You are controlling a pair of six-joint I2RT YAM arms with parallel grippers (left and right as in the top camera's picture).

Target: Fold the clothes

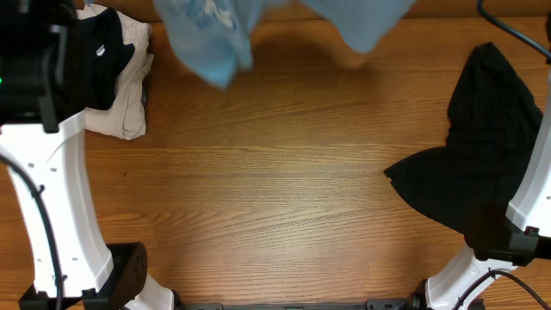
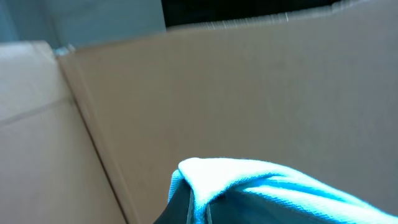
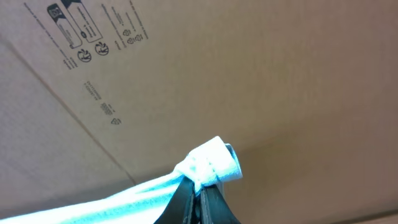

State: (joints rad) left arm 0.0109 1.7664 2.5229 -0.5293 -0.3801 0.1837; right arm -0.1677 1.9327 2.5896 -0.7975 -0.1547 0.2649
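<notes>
A wooden table [image 1: 275, 198] with a warm, streaked grain fills the overhead view, and most of its middle is bare wood. Both wrist cameras look out on brown cardboard: the left one at a plain cardboard wall [image 2: 249, 93] with a folded corner on its left side, the right one at a cardboard panel [image 3: 261, 81] carrying small printed symbols [image 3: 87, 37]. The light blue garment [image 1: 215, 39] hangs along the far edge of the table, raised toward the overhead camera and blurred, its upper part cut off by the frame. The left gripper [image 2: 198, 210] is closed tight on a rounded fold of it, and the right gripper [image 3: 200, 198] is pinched shut on a small bunched corner, with the cloth trailing off to the lower left. On the far left of the table lies a beige garment [image 1: 129, 95] with a dark piece [image 1: 103, 47] on top of it, both crumpled and partly covered by the black upper part of the left arm [image 1: 52, 198]. On the right side a black garment [image 1: 482, 155] is spread in a loose, pointed shape, its near corner passing under the right arm [image 1: 529, 198]. A dark cable [image 1: 516, 34] crosses the far right corner. Neither gripper shows in the overhead view, and in the wrist views only the dark finger bases are visible below the cloth. How much of the blue garment hangs out of frame cannot be told.
</notes>
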